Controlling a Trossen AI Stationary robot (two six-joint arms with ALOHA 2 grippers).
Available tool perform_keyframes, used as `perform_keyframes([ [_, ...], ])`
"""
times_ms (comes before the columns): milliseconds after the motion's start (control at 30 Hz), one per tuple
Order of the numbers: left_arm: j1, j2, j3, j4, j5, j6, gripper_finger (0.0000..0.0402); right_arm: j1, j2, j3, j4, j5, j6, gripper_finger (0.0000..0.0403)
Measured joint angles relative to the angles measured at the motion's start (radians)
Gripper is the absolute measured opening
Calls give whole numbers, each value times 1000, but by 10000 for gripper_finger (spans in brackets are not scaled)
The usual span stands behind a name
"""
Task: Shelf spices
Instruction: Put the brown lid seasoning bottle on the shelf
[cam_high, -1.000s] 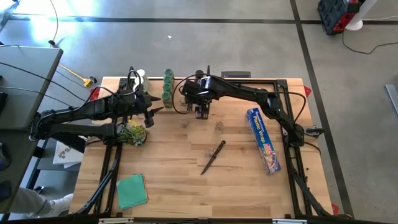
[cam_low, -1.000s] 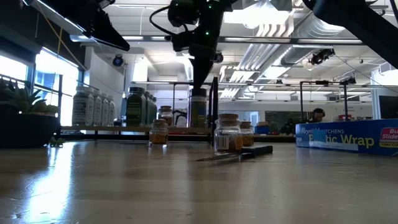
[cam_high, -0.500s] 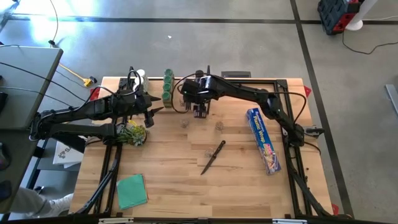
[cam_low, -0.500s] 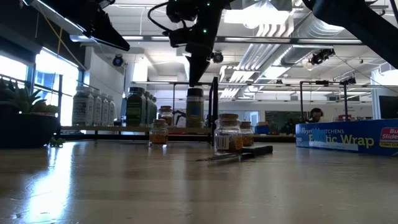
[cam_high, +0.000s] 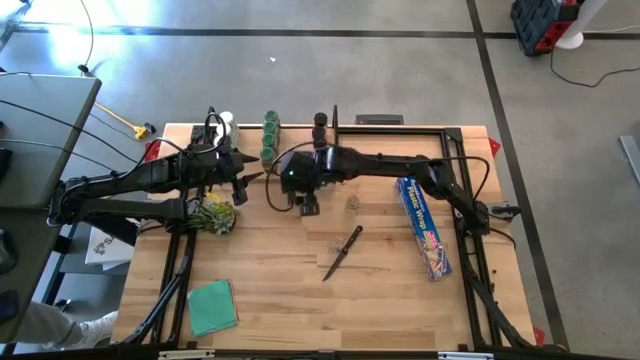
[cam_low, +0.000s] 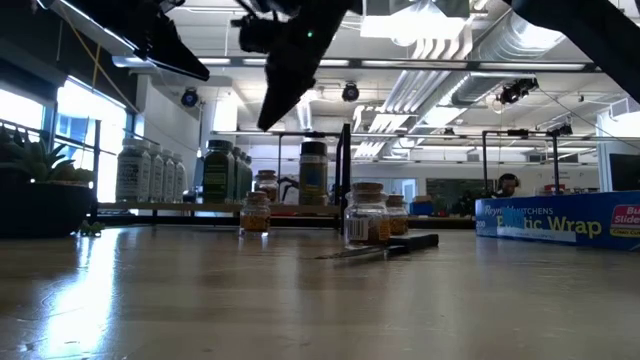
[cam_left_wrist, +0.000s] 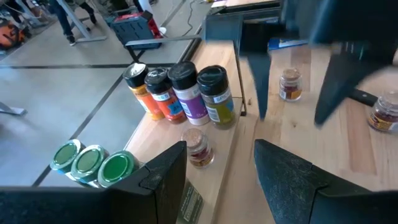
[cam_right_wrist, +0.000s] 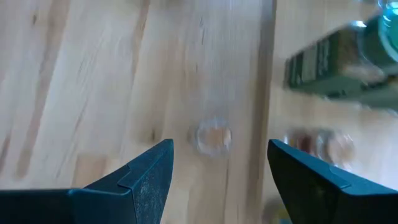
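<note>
The shelf (cam_low: 170, 206) runs along the table's far edge and carries white-capped spices (cam_low: 140, 170), green-capped jars (cam_high: 270, 135) and black-capped jars (cam_left_wrist: 186, 93). Small clear spice jars (cam_low: 365, 212) stand on the tabletop in front of it. My right gripper (cam_high: 306, 205) hangs open and tilted above one clear jar (cam_right_wrist: 213, 137), touching nothing. At the left, my left gripper (cam_high: 245, 180) waits above the table, open and empty.
A dark-handled knife (cam_high: 342, 252) lies mid-table, with a blue wrap box (cam_high: 423, 225) to its right. A green cloth (cam_high: 212, 305) lies near the front left, and a small plant (cam_high: 213, 213) sits below the left arm. A black upright rod (cam_high: 334, 118) ends the shelf.
My right gripper has drawn back from the black-capped jar on the shelf, going toward the table's near and left edges and tipping its fingers over. The jar stays upright on the shelf.
</note>
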Motion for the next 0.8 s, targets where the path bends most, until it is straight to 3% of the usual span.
perform_keyframes([
  [200, 0, -1, 0, 0, 2, 0, 183, -10, 0, -196, 226, 0, -29, 254],
  [333, 0, -1, 0, 0, 2, 0, 183, -14, 2, -279, 281, -6, -79, 254],
  [633, 0, -1, 0, 0, 2, 1, 183, -16, -1, -391, 427, -94, -91, 254],
  [800, 0, -1, 0, 0, 2, 3, 183, -12, -3, -385, 391, -94, 8, 254],
])
